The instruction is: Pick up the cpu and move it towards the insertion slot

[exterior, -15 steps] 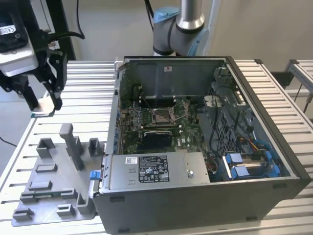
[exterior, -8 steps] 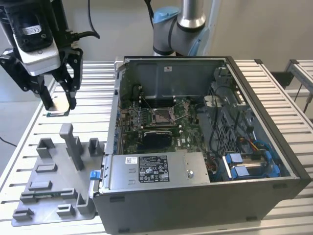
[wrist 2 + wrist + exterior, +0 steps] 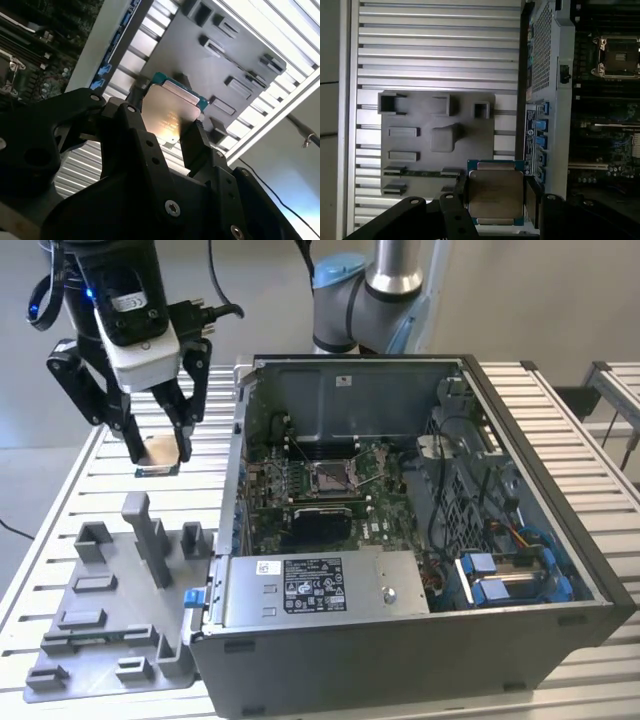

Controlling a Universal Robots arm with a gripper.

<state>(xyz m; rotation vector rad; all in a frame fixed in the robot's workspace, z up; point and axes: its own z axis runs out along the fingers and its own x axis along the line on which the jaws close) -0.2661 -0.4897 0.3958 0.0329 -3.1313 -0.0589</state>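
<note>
Cpu [image 3: 157, 450] is sitting between the two black fingers of the pincer [image 3: 159, 462], which is closing on it from opposite edges and holding it flat. In both wrist views its pale metal top [image 3: 170, 112] [image 3: 495, 195] is facing the cameras, with a teal-green rim showing around it. It is hanging above the slatted tabletop [image 3: 60, 500], outside the case [image 3: 400, 640] and to the exterior view's left of it.

A grey tray [image 3: 100, 610] with upright blocks is lying on the tabletop just beside the case's near corner, nearer the exterior camera than the cpu. In the first wrist view the tray [image 3: 420, 120] is appearing beyond the cpu.

The slot [image 3: 330, 477] is lying inside the open case on the green board, its square metal frame showing around a greyish centre; the first wrist view is catching it too [image 3: 620, 57]. The case's upright side wall [image 3: 240, 440] is standing between the cpu and the slot. A black panel [image 3: 318, 522] is sitting just beside the slot on the near side, and a labelled metal box [image 3: 310, 585] is filling the case's near edge. Cables and a bay with blue clips [image 3: 510, 575] are crowding the case's other end. The arm's base [image 3: 370, 290] is rising behind the case.
</note>
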